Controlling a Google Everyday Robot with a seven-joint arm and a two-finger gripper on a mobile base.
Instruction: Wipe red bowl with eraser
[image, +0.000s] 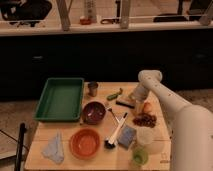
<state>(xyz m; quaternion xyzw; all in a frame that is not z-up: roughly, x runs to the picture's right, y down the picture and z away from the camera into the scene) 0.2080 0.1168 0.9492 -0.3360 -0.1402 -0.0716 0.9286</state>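
Observation:
The red bowl (84, 142) is a wide, shallow orange-red bowl at the front of the wooden table, left of centre. The eraser (126, 103) is a small block with a tan top and dark underside, lying at the back right of the table. My gripper (136, 100) hangs from the white arm, points down and sits right at the eraser's right end. I cannot tell whether it touches the eraser. The gripper is well behind and to the right of the red bowl.
A darker maroon bowl (93, 112) sits behind the red bowl. A green tray (60, 98), metal cup (93, 89) and pale cloth (54, 148) are to the left. A black-headed brush (116, 134), blue-grey pad (127, 136), orange fruit (146, 106), clear cup (145, 137) and green cup (139, 157) are to the right.

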